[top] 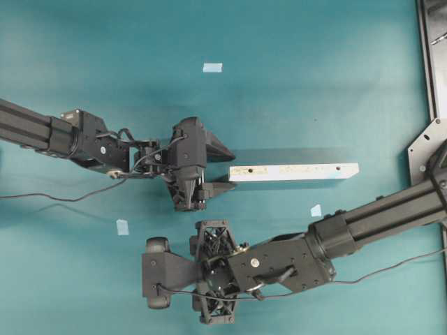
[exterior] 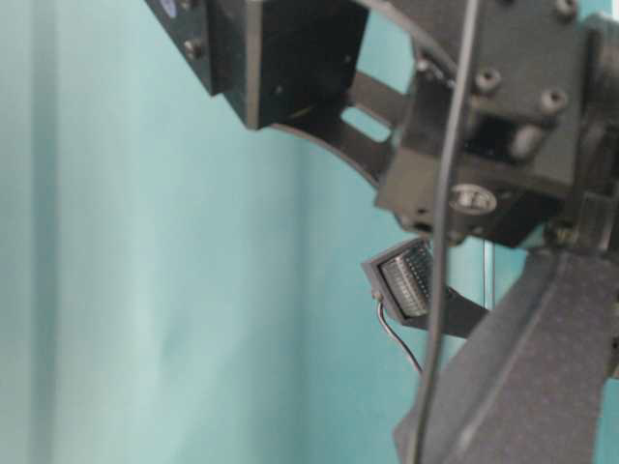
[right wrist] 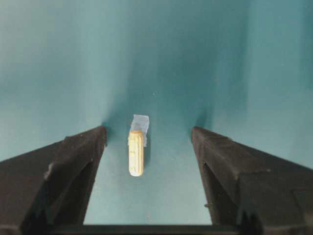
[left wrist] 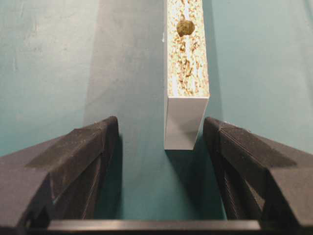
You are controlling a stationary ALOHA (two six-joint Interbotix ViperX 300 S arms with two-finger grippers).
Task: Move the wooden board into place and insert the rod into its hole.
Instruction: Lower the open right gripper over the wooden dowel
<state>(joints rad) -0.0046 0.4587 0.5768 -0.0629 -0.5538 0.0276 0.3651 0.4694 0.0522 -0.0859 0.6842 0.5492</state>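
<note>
The wooden board (top: 293,172) lies flat mid-table, long axis left to right, with a dark hole near each end. My left gripper (top: 232,171) is open around its left end. In the left wrist view the board (left wrist: 185,122) stands between the fingers, nearer the right fingertip (left wrist: 211,128), untouched, with a hole (left wrist: 185,27) further along. The rod (right wrist: 136,152), a short cream peg, lies on the mat with its far end on a pale-blue tape square (right wrist: 140,121). My right gripper (right wrist: 148,134) is open astride it, the left finger closer. The right gripper (top: 150,273) hides the rod from overhead.
Pale-blue tape squares lie on the teal mat at the back (top: 212,68), front left (top: 123,227) and right of centre (top: 316,210). A metal frame (top: 433,70) runs down the right edge. Thin cables trail from both arms. The table-level view is filled at the top and right by blurred arm parts.
</note>
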